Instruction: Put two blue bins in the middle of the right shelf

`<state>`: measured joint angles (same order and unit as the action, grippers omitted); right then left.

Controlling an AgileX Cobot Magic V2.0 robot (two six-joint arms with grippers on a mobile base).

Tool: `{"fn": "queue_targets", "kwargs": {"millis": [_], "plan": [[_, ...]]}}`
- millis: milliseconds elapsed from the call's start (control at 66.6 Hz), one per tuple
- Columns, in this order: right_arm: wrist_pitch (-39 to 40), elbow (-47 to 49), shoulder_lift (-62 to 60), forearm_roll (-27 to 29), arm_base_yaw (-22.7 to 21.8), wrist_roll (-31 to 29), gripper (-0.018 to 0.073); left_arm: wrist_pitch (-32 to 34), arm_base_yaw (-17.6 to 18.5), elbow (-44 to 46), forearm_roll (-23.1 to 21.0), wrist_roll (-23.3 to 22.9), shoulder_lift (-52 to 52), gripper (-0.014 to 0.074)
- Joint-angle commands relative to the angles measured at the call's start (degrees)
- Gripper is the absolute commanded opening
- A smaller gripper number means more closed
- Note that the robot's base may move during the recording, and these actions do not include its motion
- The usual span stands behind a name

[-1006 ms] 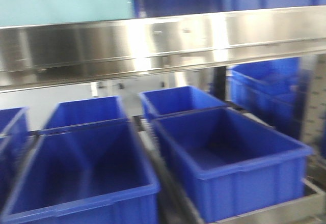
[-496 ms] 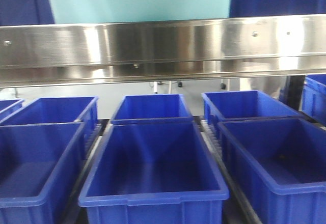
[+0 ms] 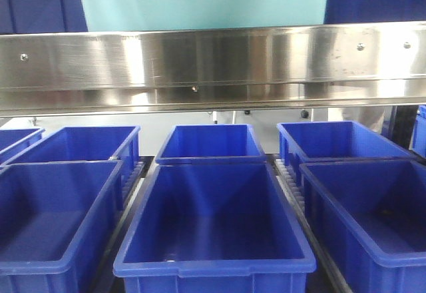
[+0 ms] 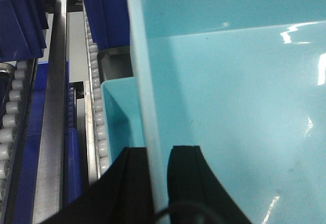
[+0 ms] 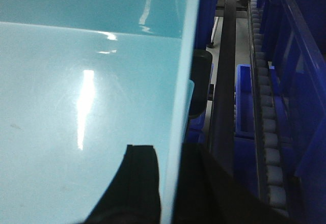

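Your left gripper (image 4: pixel 159 155) is pinching one side wall of the pale blue bin (image 4: pixel 229 107), one finger inside and one outside, closed to the wall's thickness. Your right gripper (image 5: pixel 170 155) is clamping the opposite wall likewise, and the load is still resting on the shelf. Ahead of your fingers, the right shelf (image 3: pixel 213 60) is presenting its front rail, with dark blue bins (image 3: pixel 213 220) sitting beneath. A second pale rim (image 4: pixel 118 117) is showing just outside the left gripper, probably the other bin nested under.

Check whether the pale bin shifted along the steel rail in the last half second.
No: pale bin and steel rail drift right together; its edges keep their spacing from the rail's screws.
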<state>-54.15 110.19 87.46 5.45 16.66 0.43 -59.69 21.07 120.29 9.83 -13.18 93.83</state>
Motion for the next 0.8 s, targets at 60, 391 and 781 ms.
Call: {"fn": "queue_targets", "kwargs": {"millis": [60, 391, 781], "plan": [[2.22, 0.54, -0.74, 0.24, -0.15, -0.9, -0.0153, 2.54, 0.22, 0.74, -0.21, 0.71, -0.81, -0.0111], [2.22, 0.54, -0.74, 0.24, -0.15, -0.9, -0.0153, 2.54, 0.22, 0.74, -0.21, 0.71, -0.81, -0.0111], [2.22, 0.54, -0.74, 0.24, -0.15, -0.9, -0.0153, 2.54, 0.22, 0.74, -0.21, 0.71, -0.81, -0.0111]]}}
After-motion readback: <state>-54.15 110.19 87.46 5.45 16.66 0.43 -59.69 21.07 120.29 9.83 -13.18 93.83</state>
